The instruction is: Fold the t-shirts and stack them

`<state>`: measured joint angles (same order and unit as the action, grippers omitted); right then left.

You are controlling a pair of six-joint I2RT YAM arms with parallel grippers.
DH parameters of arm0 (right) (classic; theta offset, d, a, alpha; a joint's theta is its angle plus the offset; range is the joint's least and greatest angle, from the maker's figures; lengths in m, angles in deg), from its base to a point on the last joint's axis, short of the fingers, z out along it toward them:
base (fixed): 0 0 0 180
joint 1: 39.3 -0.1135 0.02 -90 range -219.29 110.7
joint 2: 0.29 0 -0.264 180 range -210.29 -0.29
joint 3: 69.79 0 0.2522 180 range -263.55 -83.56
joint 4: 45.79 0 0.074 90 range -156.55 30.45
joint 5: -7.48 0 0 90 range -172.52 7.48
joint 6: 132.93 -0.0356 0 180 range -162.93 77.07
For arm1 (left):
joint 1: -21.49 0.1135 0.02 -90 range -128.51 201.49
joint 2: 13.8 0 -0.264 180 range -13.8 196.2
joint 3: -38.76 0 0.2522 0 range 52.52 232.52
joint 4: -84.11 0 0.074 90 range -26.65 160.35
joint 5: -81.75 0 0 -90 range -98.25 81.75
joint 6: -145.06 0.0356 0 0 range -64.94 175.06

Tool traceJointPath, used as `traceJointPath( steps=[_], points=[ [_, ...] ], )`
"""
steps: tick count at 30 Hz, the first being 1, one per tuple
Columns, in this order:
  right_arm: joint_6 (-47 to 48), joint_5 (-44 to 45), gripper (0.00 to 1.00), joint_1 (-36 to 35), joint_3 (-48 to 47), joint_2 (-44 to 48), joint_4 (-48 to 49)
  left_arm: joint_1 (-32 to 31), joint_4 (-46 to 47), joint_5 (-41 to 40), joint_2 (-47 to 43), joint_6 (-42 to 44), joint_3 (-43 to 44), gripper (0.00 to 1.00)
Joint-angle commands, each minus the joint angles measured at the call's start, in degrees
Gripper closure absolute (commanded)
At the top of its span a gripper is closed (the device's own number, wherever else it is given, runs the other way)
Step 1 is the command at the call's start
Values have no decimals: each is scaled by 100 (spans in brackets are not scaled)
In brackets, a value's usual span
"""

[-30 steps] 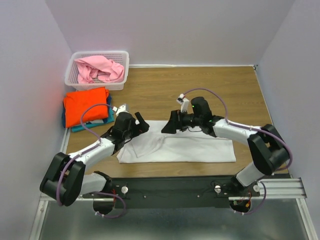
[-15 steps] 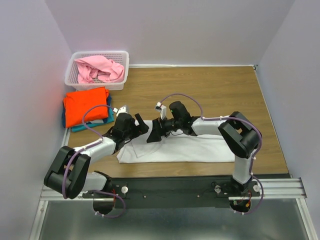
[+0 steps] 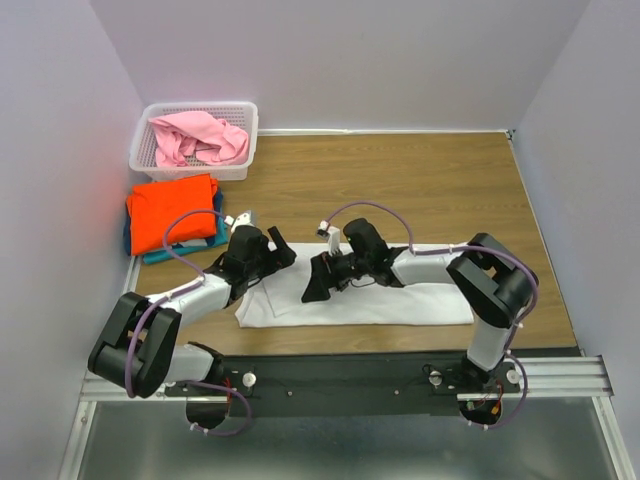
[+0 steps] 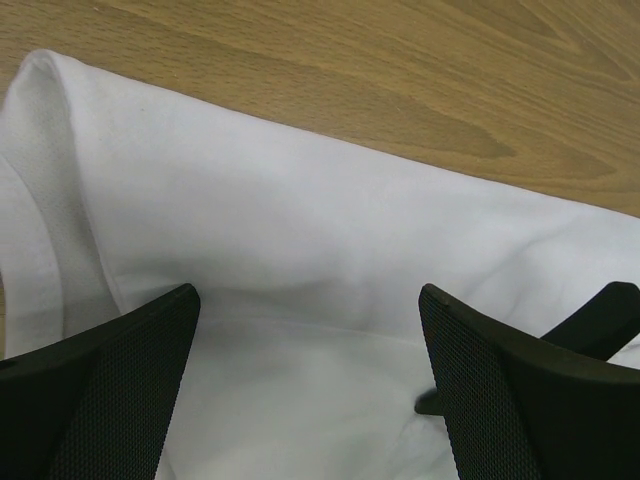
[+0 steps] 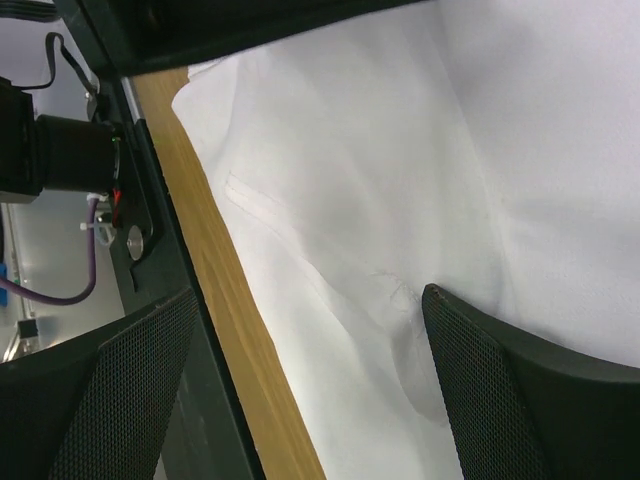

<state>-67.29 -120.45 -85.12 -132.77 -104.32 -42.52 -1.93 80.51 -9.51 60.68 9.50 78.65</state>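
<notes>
We saw a robot test cell in a lab, plain pale walls (image 3: 350,60) boxing in a wood-grain tabletop (image 3: 430,180), a left arm (image 3: 190,295) and a right arm (image 3: 440,265) bolted to a black base plate (image 3: 340,378), an aluminium rail (image 3: 570,370) at the near edge, purple cables (image 3: 372,204) looping loose

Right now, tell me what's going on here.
Two arms are working on the white shirt, laid out flat at the near edge of the table. The left gripper and right gripper are both open, low over its left end, neither holding cloth. An orange shirt lies folded on a teal shirt at the far left. A pink shirt sits crumpled in the basket, not yet folded.
</notes>
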Motion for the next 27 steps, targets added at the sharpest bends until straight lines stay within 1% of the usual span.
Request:
traceJointPath(
  steps=[1,7,14,15,17,18,19,20,21,23,24,26,27],
  points=[
    [19,374,0,-67,297,181,-104,66,-163,-164,-56,144,59,2],
    [-43,532,0,-67,447,549,-113,92,-189,-191,14,153,103,2],
    [-16,1112,0,-76,676,1507,-482,101,-259,-200,-3,170,138,2],
    [1,1522,0,-76,693,1734,-552,109,-416,-217,-56,162,173,2],
    [-183,2286,0,-58,641,1947,-999,101,-549,-261,-257,170,243,2],
    [-288,3065,0,-58,580,2096,-1436,92,-671,-287,-354,179,252,2],
    [-367,3447,0,-58,475,2167,-1666,83,-742,-340,-590,170,278,2],
    [-437,3764,0,-58,422,2211,-1930,83,-804,-340,-592,144,279,2],
    [-595,4306,0,3,395,2359,-2272,40,-926,-410,-862,118,279,2],
    [-806,4827,0,117,368,2509,-2581,-100,-1137,-472,-1310,13,244,2],
    [-929,4830,0,178,386,2589,-2722,-171,-1190,-498,-1452,-40,226,2],
    [-1324,5312,0,564,473,2826,-3135,-382,-1252,-542,-1864,-207,130,1],
    [-1421,5314,0,757,543,2905,-3232,-504,-1279,-577,-1971,-277,103,1]
  ],
)
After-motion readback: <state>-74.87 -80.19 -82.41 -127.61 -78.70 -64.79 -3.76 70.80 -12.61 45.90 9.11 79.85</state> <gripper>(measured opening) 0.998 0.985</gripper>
